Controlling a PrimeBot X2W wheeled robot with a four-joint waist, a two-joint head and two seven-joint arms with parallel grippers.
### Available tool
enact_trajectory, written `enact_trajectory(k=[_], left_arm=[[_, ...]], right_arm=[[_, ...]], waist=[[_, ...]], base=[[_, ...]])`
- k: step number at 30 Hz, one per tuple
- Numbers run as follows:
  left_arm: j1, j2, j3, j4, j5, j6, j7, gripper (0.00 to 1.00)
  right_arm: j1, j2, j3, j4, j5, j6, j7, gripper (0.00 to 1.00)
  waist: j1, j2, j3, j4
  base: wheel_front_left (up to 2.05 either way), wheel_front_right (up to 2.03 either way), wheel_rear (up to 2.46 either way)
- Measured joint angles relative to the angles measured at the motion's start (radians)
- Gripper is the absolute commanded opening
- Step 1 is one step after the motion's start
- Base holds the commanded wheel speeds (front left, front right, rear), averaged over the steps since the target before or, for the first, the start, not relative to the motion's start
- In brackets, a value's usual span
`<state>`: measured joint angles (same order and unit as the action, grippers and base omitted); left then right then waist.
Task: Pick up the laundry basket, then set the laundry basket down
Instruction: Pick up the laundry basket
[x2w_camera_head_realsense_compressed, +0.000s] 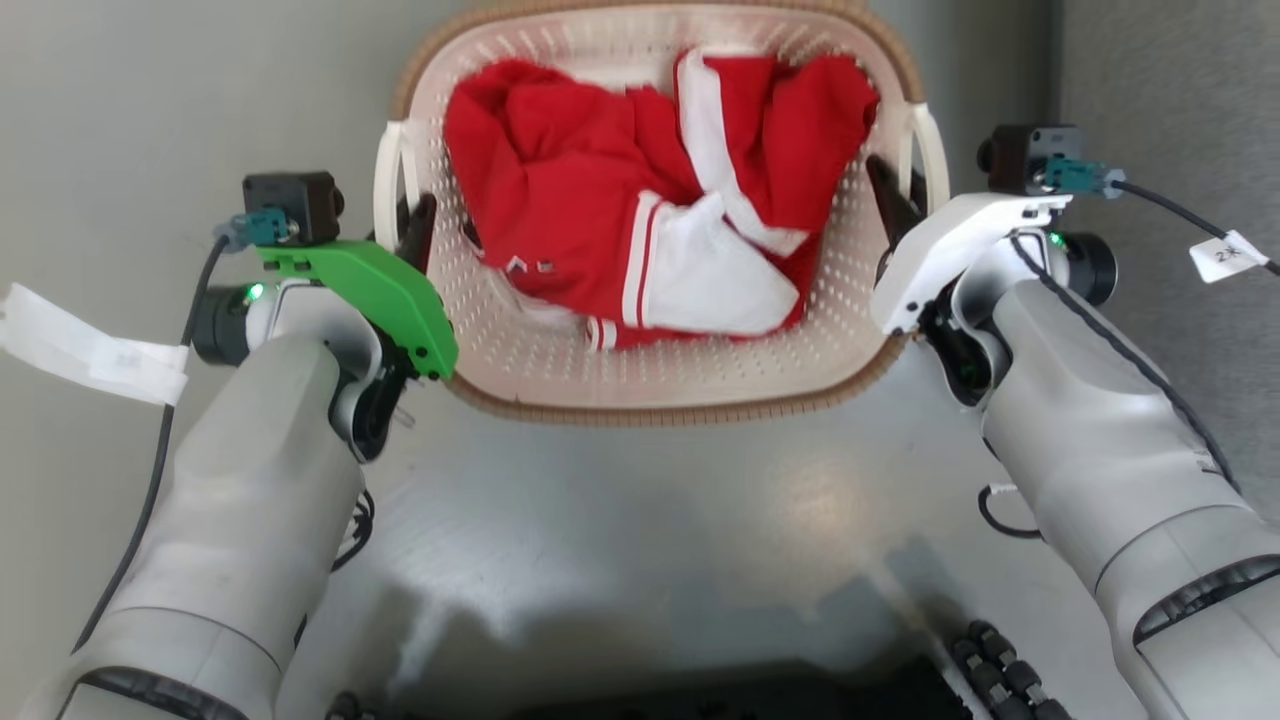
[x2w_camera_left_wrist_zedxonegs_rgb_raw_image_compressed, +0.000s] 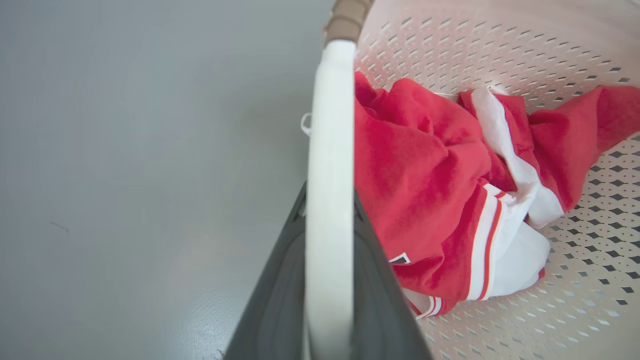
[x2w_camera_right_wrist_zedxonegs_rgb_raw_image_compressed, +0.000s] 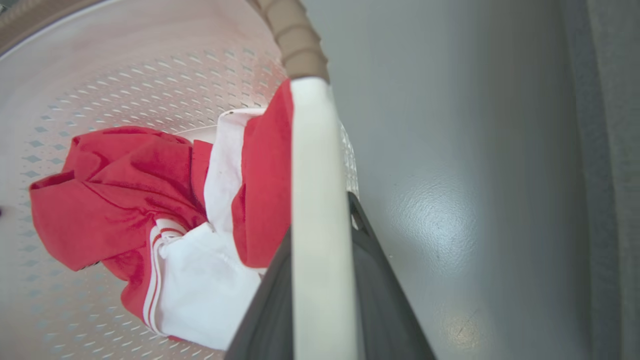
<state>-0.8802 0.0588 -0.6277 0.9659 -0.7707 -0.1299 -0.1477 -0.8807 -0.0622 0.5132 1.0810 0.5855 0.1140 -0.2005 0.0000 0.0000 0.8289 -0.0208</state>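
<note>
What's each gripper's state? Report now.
Left gripper: shut on the left handle of the cream-white perforated plastic laundry basket.
Right gripper: shut on its right handle.

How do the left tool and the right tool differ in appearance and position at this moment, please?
The left tool carries a green cover; the right tool carries a white cover. The left tool grips the laundry basket's left handle, the right tool its right handle. Both set dark fingers either side of a white handle.
</note>
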Motion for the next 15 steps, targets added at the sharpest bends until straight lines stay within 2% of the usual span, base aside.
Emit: enact_trajectory(k=[15], left_arm=[[0.104, -0.010, -0.050, 0.065, -0.097, -0.001, 0.077, 0.00]], right_arm=[[0.083, 0.001, 0.097, 0.027, 0.104, -0.001, 0.130, 0.00]], waist=[[-0.0001, 0.0000, -0.199, -0.011]], base=[[0.00, 0.00, 0.00]])
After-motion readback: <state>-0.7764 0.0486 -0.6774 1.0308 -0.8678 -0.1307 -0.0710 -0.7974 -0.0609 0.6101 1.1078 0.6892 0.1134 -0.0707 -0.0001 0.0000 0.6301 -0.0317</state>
